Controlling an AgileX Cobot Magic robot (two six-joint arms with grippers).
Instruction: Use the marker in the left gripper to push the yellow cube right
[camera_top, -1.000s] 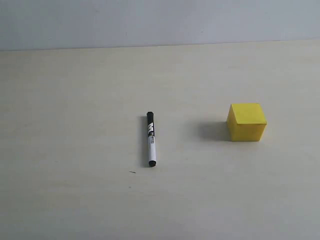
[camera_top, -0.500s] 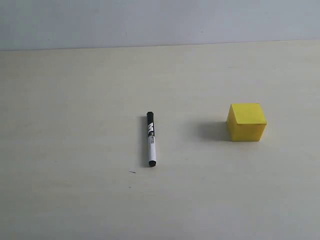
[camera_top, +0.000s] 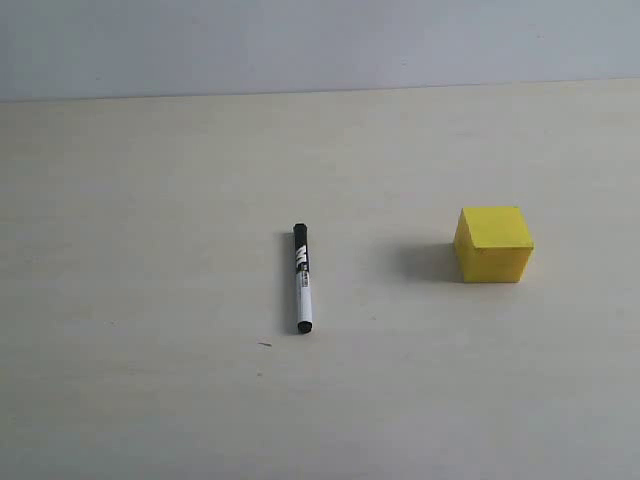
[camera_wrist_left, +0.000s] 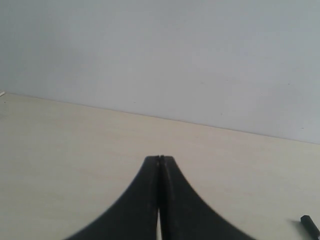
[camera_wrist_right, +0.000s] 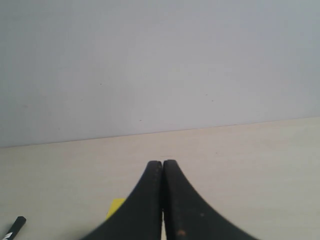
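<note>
The marker (camera_top: 302, 279), white barrel with black cap and end, lies flat on the table near the middle, pointing front to back. The yellow cube (camera_top: 493, 244) stands to its right, well apart from it. Neither arm shows in the exterior view. My left gripper (camera_wrist_left: 160, 159) is shut with nothing between its fingers; the marker's black end (camera_wrist_left: 310, 225) peeks in at that view's edge. My right gripper (camera_wrist_right: 162, 163) is also shut and empty, with a corner of the cube (camera_wrist_right: 115, 206) partly hidden behind one finger and the marker's tip (camera_wrist_right: 14, 226) off to the side.
The pale table (camera_top: 150, 200) runs back to a plain grey-white wall (camera_top: 320, 40). A tiny dark speck (camera_top: 264, 344) lies just in front of the marker.
</note>
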